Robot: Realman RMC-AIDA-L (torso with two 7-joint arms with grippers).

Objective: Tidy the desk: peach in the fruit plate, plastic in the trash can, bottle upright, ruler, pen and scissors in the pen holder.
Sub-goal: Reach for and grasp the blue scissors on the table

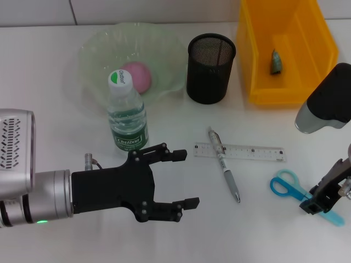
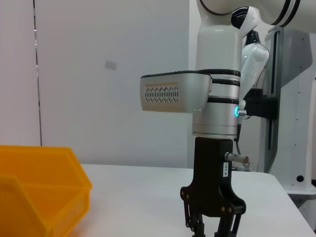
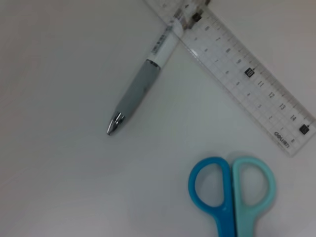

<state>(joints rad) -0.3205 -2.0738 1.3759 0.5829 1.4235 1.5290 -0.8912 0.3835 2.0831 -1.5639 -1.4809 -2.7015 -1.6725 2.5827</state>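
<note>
The pink peach [image 1: 137, 75] lies in the pale green fruit plate [image 1: 93, 49]. In front of the plate the bottle [image 1: 127, 112] stands upright. My left gripper [image 1: 185, 179] hovers open, empty, just in front of the bottle. The clear ruler [image 1: 239, 152] [image 3: 242, 74] lies flat with the pen [image 1: 224, 171] [image 3: 143, 86] across its left end. The blue scissors [image 1: 285, 184] [image 3: 232, 190] lie to the right, and my right gripper [image 1: 318, 203] [image 2: 212, 224] sits low over their blades. A green piece of plastic [image 1: 276, 61] lies in the yellow trash can [image 1: 263, 82].
The black mesh pen holder [image 1: 211, 68] stands empty between the plate and the trash can. The yellow trash can [image 2: 39, 192] also shows in the left wrist view. White tabletop lies between the two grippers.
</note>
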